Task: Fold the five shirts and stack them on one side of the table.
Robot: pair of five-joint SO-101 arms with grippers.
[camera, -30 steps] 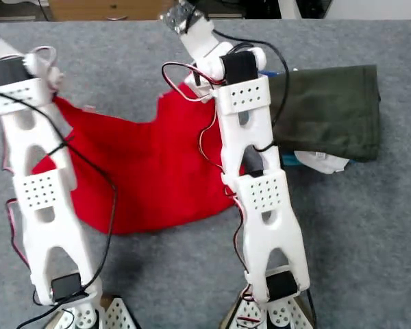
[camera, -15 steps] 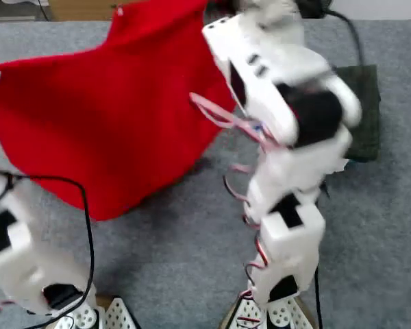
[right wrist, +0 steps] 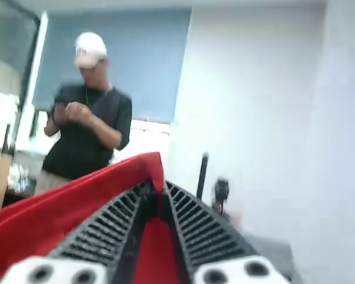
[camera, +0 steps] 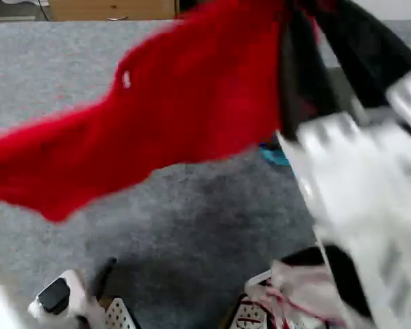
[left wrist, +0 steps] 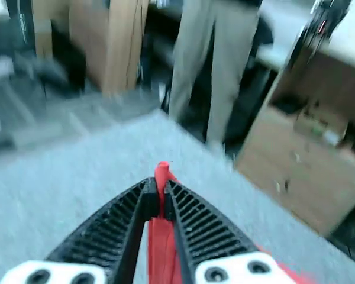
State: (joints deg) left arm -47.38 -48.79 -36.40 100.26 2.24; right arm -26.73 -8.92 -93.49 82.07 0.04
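And the red shirt (camera: 192, 116) is up in the air, stretched wide like a banner above the grey table (camera: 192, 233), no part of it touching the surface that we can make out. The left gripper (left wrist: 160, 186) has its jaws pinched tight on a thin fold of red fabric, the cloth poking out just past the tips. Same story for the right gripper (right wrist: 155, 190): jaws closed hard on a red edge, the rest of the shirt draping away beneath it. An arm (camera: 356, 178) looms large over the table's right side, and a scrap of blue cloth (camera: 272, 155) peeks out just below the shirt's lower edge. We'd call this the spread-out step, the shirt lifted by two points so it can be laid flat before any fold. Next we'd want both grippers to come down together, keeping the cloth taut between them, and set it flat on the open middle of the table. Let one side sag and it bunches up, so an even descent is the thing to watch
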